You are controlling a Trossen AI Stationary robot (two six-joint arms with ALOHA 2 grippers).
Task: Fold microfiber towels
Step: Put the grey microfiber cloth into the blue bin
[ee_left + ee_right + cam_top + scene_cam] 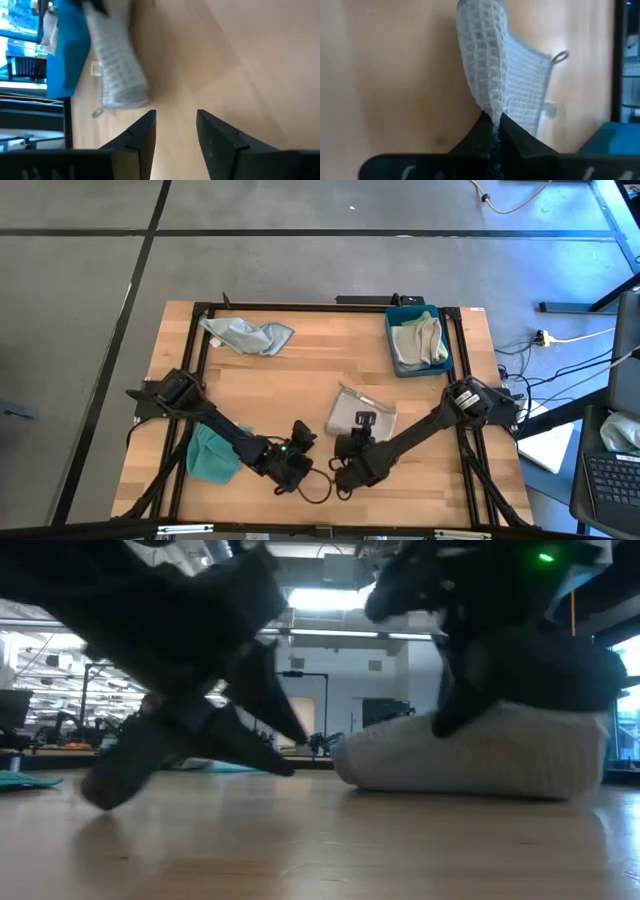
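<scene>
The grey towel [360, 412] lies mid-table, just ahead of the right gripper [352, 446], w/ one edge pinched between its closed fingers; in the right wrist view that edge [487, 75] is lifted and curled over, the rest still on the wood w/ its small tag and loop showing. So this towel looks already folded into a thick, compact bundle, grabbed but not yet put away. The left gripper [291, 459] sits just beside the right one, nearer the front edge, fingers [140, 142] apart and holding nothing, low over bare table. Behind the left arm, near the front-left corner, a teal towel [210, 455] lies bunched, apparently unfolded. Well beyond both grippers, at the far left, a pale blue towel [248, 335] is crumpled, also not done. At the far right, beyond the right gripper, the blue tray [393, 340] holds pale cloths [418, 340]; can't tell if those are folded. Judgement: one towel folded, at least two more to go, so early-to-mid task.
</scene>
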